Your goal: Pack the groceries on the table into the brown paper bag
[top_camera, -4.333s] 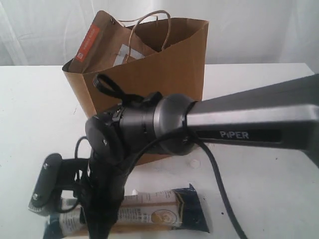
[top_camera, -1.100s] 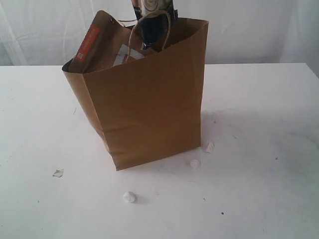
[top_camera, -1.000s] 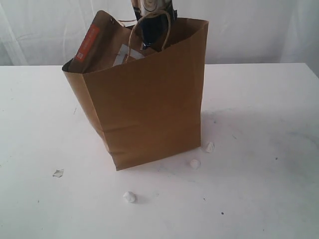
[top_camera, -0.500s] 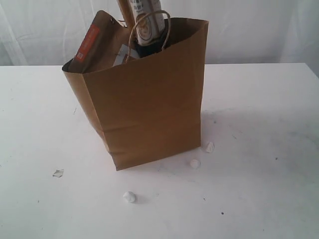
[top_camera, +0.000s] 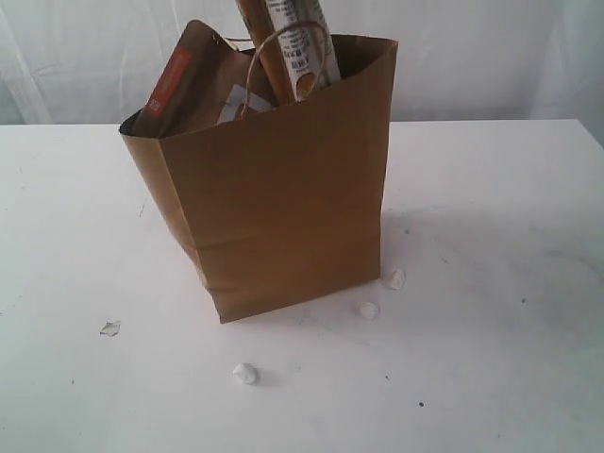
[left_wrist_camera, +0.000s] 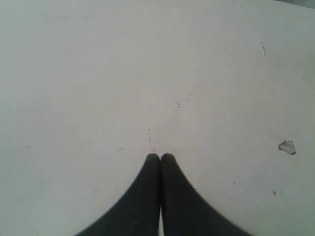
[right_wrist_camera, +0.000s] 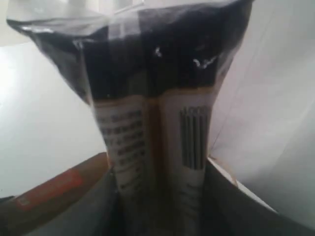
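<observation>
The counter [top_camera: 491, 377] lies open in front — three white scraps [top_camera: 245, 374] and one grey flake [top_camera: 110, 328] near the single brown paper bag [top_camera: 283, 208]. The left claw [left_wrist_camera: 160, 157] is pressed shut, empty, over bare counter. The right claw [right_wrist_camera: 160, 189] clamps one long blue-white packet [top_camera: 300, 42] poking from the bag's mouth beside one brown pouch [top_camera: 179, 85].

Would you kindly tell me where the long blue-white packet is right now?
In the exterior view, the long blue-white packet stands nearly upright at top centre, its lower end inside the brown paper bag, just right of the brown pouch.
</observation>
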Motion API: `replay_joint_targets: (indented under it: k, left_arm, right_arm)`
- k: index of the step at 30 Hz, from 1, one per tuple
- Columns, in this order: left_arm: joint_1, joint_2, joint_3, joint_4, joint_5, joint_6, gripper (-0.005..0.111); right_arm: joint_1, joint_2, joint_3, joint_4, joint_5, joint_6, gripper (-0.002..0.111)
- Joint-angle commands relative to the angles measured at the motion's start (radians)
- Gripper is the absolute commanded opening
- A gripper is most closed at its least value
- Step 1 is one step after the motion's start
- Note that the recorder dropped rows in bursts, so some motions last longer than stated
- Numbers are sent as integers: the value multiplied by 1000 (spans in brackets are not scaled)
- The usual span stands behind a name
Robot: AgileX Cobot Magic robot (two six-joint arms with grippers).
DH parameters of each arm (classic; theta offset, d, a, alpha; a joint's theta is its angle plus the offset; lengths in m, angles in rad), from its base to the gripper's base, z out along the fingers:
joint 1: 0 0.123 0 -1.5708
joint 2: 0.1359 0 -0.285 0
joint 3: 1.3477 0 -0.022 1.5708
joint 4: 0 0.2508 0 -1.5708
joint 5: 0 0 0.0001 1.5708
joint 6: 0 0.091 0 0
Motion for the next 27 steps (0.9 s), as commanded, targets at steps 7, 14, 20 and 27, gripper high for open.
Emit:
replay_joint_targets:
  k: [7, 14, 20, 27]
  left_arm:
    - [-7, -9, 5, 9, -4, -3, 0]
    - [-7, -9, 5, 9, -4, -3, 0]
    - [-7, -9, 5, 9, -4, -3, 0]
    - [-7, -9, 5, 9, -4, -3, 0]
  right_arm:
    - [-15, 56, -9, -87, 50, -13, 0]
    - [-15, 90, -9, -87, 50, -13, 0]
    - [-15, 92, -9, -87, 23, -13, 0]
    - [-15, 92, -9, -87, -4, -13, 0]
